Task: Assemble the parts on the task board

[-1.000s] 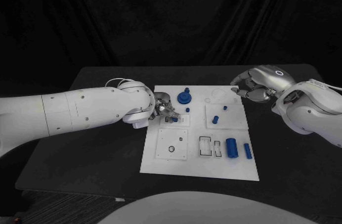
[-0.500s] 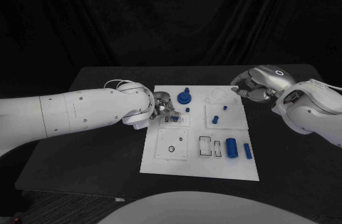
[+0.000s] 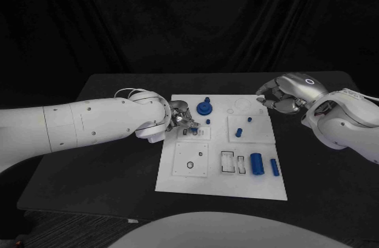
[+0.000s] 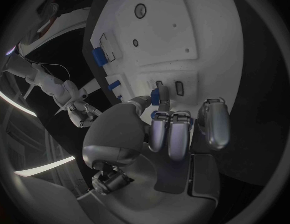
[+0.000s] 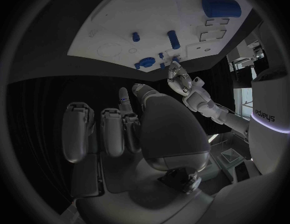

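Presently silver left hand pinching small blue peg over white task board slot; advise keeping upright. Right hand hovering, fingers curled in, holding nothing.

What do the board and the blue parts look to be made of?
Board: matte white, flat, with clean cut-outs; probably plastic, possibly painted.
Blue parts, such as the big cylinder: evenly coloured, smooth, no metallic glint; probably moulded or printed plastic.

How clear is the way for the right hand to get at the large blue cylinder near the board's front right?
Probably clear. The right hand hovers off the task board's far right corner holding nothing, and the large blue cylinder lies exposed with nothing over it. The left hand is busy across the board.
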